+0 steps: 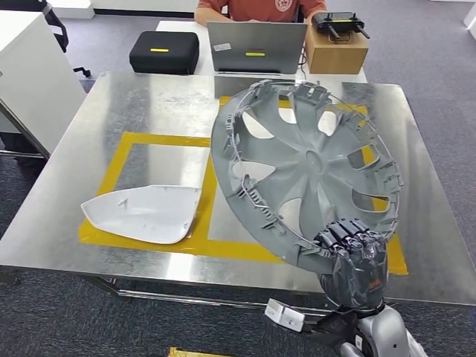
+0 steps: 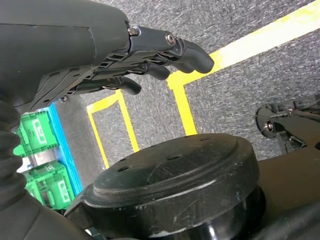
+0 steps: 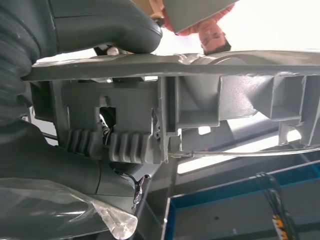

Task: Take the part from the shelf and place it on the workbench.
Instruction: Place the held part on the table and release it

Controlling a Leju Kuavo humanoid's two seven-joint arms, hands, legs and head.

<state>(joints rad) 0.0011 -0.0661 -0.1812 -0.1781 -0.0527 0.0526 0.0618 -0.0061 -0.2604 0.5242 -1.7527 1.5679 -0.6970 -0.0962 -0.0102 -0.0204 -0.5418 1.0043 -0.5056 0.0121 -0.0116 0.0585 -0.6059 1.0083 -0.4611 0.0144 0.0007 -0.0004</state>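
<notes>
A large grey plastic wheel cover point(image 1: 306, 167) hangs tilted above the right half of the metal workbench point(image 1: 163, 104), its inner ribbed side facing me. My right hand point(image 1: 353, 260) grips its near lower rim, fingers curled over the edge. In the right wrist view the cover's rim and clips point(image 3: 188, 110) run close across the picture, with my right hand point(image 3: 75, 30) clamped on them. My left hand point(image 2: 151, 55) hangs over the grey carpet with its fingers stretched out and nothing in it.
A white curved panel point(image 1: 143, 213) lies on the bench's left half inside yellow tape outlines point(image 1: 120, 160). Behind the bench a person sits at a laptop point(image 1: 255, 46), beside a black case point(image 1: 163, 52) and a cardboard box point(image 1: 335, 50). Green crates point(image 2: 41, 155) stand on a blue-edged shelf.
</notes>
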